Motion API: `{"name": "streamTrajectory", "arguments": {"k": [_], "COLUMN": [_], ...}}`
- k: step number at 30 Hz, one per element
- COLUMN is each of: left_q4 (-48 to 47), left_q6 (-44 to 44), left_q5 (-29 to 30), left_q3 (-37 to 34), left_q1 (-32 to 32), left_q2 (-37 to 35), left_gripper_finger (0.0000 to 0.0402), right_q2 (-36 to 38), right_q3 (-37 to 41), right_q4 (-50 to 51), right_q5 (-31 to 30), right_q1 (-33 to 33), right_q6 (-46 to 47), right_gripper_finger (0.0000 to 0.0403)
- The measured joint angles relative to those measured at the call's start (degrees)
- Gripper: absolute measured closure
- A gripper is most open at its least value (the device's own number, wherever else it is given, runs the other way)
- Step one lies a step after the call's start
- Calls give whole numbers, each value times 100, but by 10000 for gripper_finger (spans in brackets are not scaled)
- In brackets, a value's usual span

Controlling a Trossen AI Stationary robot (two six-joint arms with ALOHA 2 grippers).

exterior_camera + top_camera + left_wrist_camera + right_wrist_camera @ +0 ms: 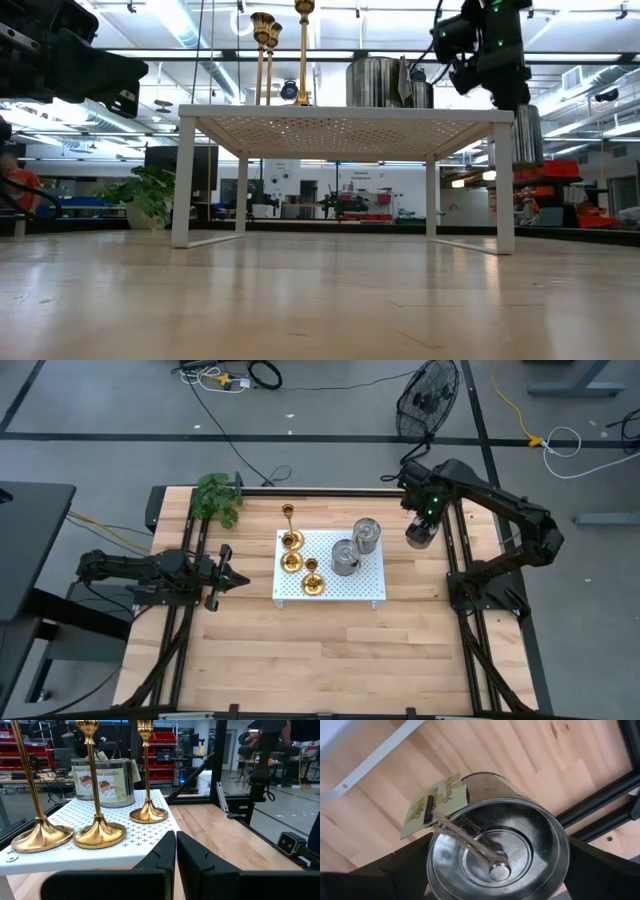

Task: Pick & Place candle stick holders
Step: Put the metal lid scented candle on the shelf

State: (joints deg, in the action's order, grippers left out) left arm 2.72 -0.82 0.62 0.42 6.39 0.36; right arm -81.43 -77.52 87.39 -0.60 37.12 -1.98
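Three gold candle stick holders stand by their round bases on the left part of a white perforated stand [345, 588]: one [291, 540] farthest back, one [291, 561] beside it, one [311, 586] nearer. In the left wrist view they show as slim-stemmed holders [42, 836], [100, 835], [148, 814]. My left gripper [236, 578] is shut and empty, level, just left of the stand [176, 854]. My right gripper [420, 532] is shut on a silver tin [497, 845] off the stand's right side. My right gripper pinches the silver tin by its round side wall just under the lid's rim [432, 870], one finger [395, 872] on each side. The fingers come from above, pointing down. The tin hangs upright, clear of the table [527, 135], beside the stand's right leg.
Two more silver tins [367, 534], [345, 557] stand on the stand's right part. A small green plant [217, 498] stands at the table's far left corner. Bare wood lies in front of the stand [330, 650]. A fan [428, 398] stands beyond the far edge.
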Motion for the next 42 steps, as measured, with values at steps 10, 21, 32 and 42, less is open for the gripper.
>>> {"name": "streamTrajectory", "arguments": {"k": [10, 21, 32, 42], "left_q4": [0, 0, 0, 0], "left_q6": [-2, 0, 0, 0], "left_q5": [0, -1, 0, 0], "left_q3": [-2, -1, -2, -2], "left_q1": [0, 0, 0, 0], "left_q2": [0, 0, 0, 0], "left_gripper_finger": [383, 383, 383, 383], "right_q2": [13, 15, 15, 15], "right_q3": [-652, -1003, -1004, -1003], "right_q4": [266, 268, 265, 212], "right_q5": [6, 14, 8, 4], "right_q1": [-568, -1367, -2505, -3610], "right_q6": [-6, -41, -393, -1630], "right_gripper_finger": [34, 34, 34, 34]}}
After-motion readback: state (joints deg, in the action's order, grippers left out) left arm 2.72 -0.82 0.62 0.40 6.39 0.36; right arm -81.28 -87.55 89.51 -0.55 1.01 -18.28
